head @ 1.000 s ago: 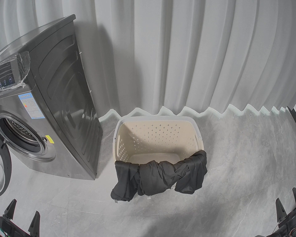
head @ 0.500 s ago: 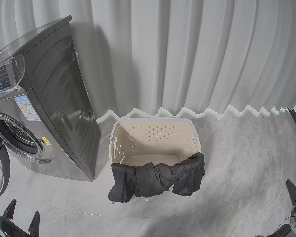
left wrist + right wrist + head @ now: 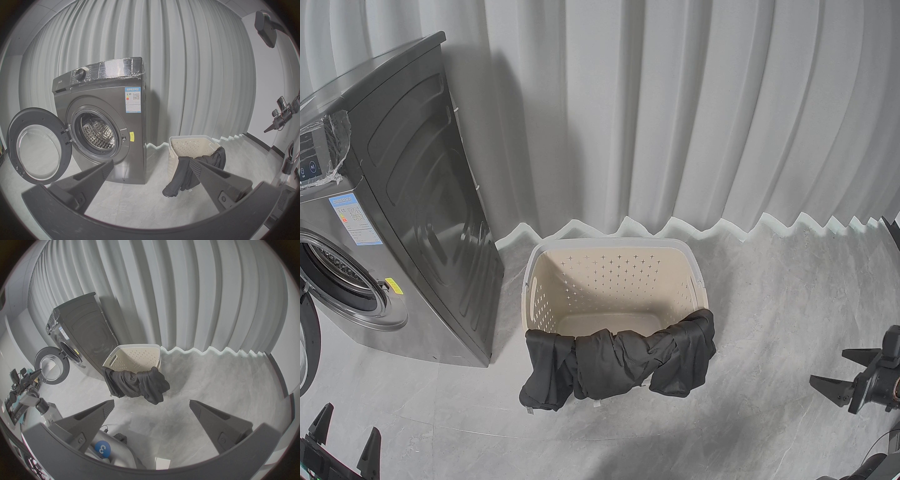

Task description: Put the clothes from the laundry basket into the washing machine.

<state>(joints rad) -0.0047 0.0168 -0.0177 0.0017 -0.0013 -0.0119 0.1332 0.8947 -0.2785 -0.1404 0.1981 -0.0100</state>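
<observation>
Our right pincer (image 3: pixel 828 367) hangs at the right edge of the head view, above the grey floor (image 3: pixel 787 294). Its two fingers are spread wide with nothing between them, and their tips are turned toward the laundry basket (image 3: pixel 612 241) yet well apart from it. Our left pincer (image 3: pixel 351 420) sits low at the near left corner, likewise gaping wide and holding nothing, in front of the washing machine (image 3: pixel 425 187).

We see the clothes (image 3: pixel 619 362) as a dark bundle draped over the basket's near rim, part hanging down the outer wall toward the floor and part falling inside. It may be one garment or two bunched together; we cannot tell. The cream basket stands upright on the floor just beside the machine's side panel, its far side near the white curtain (image 3: pixel 675 112). In the left wrist view the machine's round door (image 3: pixel 39 145) stands swung open to the side, and the steel drum (image 3: pixel 97 132) shows through the opening.
</observation>
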